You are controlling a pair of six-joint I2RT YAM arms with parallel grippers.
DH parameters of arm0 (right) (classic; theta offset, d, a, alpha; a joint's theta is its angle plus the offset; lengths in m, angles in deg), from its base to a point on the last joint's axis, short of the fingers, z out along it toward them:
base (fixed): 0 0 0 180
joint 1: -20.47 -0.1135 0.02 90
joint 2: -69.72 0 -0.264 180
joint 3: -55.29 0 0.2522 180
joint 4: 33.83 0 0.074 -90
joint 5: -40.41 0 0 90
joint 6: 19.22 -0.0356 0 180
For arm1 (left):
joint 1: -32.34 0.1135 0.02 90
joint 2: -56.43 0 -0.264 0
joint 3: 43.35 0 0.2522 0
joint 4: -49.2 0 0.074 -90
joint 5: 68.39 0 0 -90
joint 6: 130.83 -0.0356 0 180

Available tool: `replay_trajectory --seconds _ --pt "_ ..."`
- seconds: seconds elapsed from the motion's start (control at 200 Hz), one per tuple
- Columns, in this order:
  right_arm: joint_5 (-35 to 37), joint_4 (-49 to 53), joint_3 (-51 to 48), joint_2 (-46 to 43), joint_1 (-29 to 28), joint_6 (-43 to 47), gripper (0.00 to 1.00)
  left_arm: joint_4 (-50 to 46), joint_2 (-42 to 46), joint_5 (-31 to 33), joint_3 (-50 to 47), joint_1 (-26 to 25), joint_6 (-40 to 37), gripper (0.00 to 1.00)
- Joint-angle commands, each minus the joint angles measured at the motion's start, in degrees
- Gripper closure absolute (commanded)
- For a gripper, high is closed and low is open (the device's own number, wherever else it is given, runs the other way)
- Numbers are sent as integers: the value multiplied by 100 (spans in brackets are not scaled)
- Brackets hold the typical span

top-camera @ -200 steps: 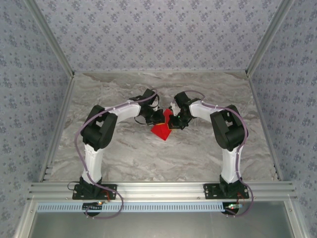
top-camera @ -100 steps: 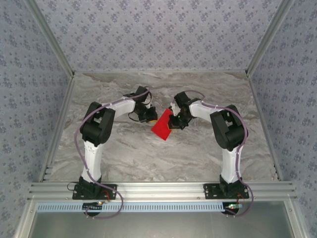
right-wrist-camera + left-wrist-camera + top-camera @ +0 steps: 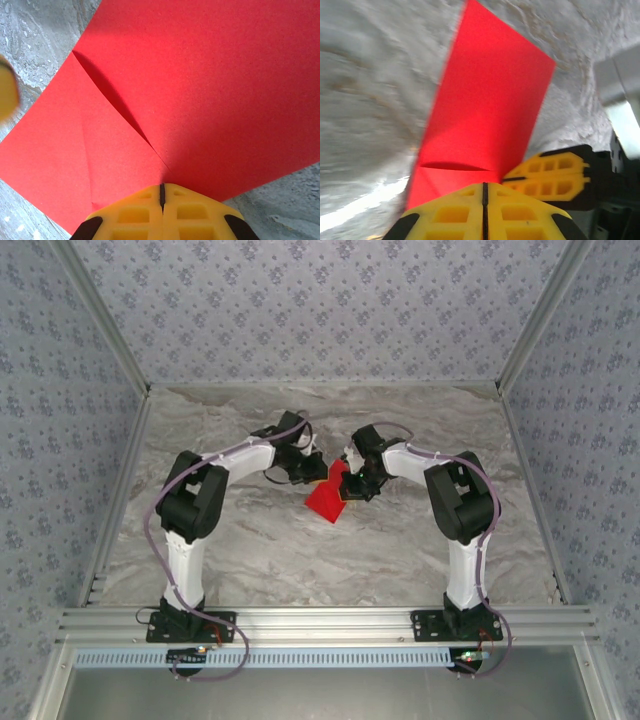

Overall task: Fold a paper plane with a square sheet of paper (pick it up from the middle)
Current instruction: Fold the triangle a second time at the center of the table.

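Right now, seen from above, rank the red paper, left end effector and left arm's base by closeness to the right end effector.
1. red paper: held by the right end effector, mid-table.
2. left end effector: just leftward.
3. left arm's base: near edge, left.

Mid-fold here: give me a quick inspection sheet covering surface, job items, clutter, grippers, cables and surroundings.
Surface: marbled table, no damage seen.
Job's things: red square sheet of paper, partly folded, one flap raised along a crease, mid-table between the grippers.
Clutter: nothing seen.
Grippers: right gripper shut on the sheet's edge; left gripper shut at the sheet's opposite side, grip on it unclear.
Cables: lilac cables run along both arms, clear of the paper.
Surroundings: patterned walls; aluminium frame at the near edge.
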State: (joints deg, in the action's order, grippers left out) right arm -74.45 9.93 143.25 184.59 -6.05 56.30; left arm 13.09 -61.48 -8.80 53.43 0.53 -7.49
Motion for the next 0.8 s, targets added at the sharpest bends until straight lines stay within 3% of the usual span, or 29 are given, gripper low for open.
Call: replay_trajectory --seconds 0.0,0.145,0.5,0.794 --pt "641 292 -274 466 23 78 97 -49 -135 -14 69 -137 117 92" --pt "586 195 -285 412 32 93 98 -13 -267 571 -74 -162 111 98" --pt "326 81 59 134 60 212 98 64 -354 837 -536 -222 76 100" --pt "343 -337 -418 -891 -379 -640 98 -40 -382 1089 -731 -229 268 100"
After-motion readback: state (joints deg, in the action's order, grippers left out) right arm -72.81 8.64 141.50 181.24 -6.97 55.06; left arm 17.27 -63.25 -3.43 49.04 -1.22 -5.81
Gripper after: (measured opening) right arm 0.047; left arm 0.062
